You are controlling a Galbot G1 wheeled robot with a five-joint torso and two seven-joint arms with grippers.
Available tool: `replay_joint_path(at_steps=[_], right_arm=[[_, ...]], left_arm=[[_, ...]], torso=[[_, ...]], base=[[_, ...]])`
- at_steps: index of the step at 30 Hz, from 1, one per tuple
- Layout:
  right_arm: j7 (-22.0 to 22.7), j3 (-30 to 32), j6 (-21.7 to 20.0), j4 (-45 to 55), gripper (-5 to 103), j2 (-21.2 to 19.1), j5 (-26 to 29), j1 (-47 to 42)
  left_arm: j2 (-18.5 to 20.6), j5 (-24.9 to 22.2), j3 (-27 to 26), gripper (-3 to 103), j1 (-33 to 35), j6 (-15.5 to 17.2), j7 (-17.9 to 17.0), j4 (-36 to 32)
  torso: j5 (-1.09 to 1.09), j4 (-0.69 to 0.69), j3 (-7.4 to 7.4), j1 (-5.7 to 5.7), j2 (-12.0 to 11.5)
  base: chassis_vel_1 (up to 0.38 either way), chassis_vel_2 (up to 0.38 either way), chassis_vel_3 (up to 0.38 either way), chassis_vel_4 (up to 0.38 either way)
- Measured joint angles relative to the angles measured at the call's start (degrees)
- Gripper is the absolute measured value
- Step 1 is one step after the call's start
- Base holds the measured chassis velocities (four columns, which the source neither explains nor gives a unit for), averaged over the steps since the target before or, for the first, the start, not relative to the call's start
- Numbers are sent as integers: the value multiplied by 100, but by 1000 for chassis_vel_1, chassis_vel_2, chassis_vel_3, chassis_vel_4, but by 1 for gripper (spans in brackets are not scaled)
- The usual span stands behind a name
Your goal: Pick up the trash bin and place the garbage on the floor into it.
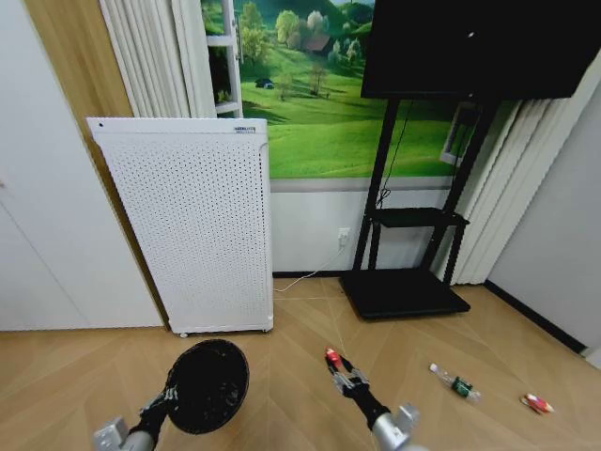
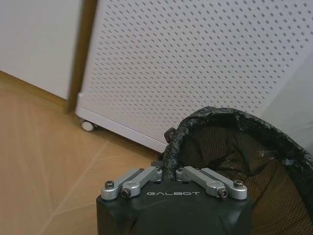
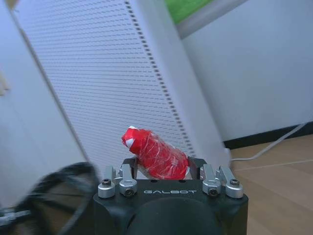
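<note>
- The left hand [image 1: 161, 406] is clamped on the rim of the trash bin [image 1: 208, 383], with the bag liner pinched between its fingers [image 2: 145, 177]; the left wrist view shows the rim running straight into the grip. Holding it by the rim leaves the mouth unobstructed.
- The bin hangs off the floor, tilted so its open mouth faces up and toward the robot's middle, in front of the white perforated appliance [image 1: 192, 225]. That tilt, I judge, presents the opening to the other arm.
- The right hand [image 1: 344, 371] is closed around a crumpled red-and-white can [image 3: 155, 155], which sticks out past the fingertips. It is raised above the floor, to the right of the bin and apart from it.
- In the right wrist view the bin's dark rim [image 3: 54, 188] lies off to one side of the held can, so the can is not yet over the opening.
- Two pieces remain on the wooden floor [image 1: 300, 329] to the robot's right: a small clear bottle with a green label [image 1: 456, 383] and, farther right, another red-and-white piece [image 1: 536, 404], well apart from the bin.
- Judged from this, one of three pieces is in hand and none is seen inside the bin.
</note>
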Motion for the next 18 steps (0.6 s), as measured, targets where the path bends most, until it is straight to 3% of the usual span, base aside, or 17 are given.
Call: replay_joint_path(at_steps=[3,5,14,17,18], right_arm=[[-550,-149,54,88,55,-112,20,-102],[-916,-258,200,88,55,-208,-98,-182],[-1271,-381,569,-126,55,-361,-494,-91],[-1334,-458,705,-352,55,-350,-758,30],[-1334,-458,705,-352,55,-350,-758,30]], left_arm=[[221,-38,532,6,-494,2,62,353],[346,1,1003,6,-887,3,179,746],[257,55,2361,6,-1787,82,301,1415],[344,260,2825,6,-1971,84,876,1420],[344,260,2825,6,-1971,84,876,1420]], torso=[[-2,-7,0,0,0],[-1,-4,0,0,0],[1,-2,0,0,0],[0,-2,0,0,0],[0,-2,0,0,0]], base=[[0,0,0,0],[0,0,0,0],[0,0,0,0],[0,0,0,0],[0,0,0,0]])
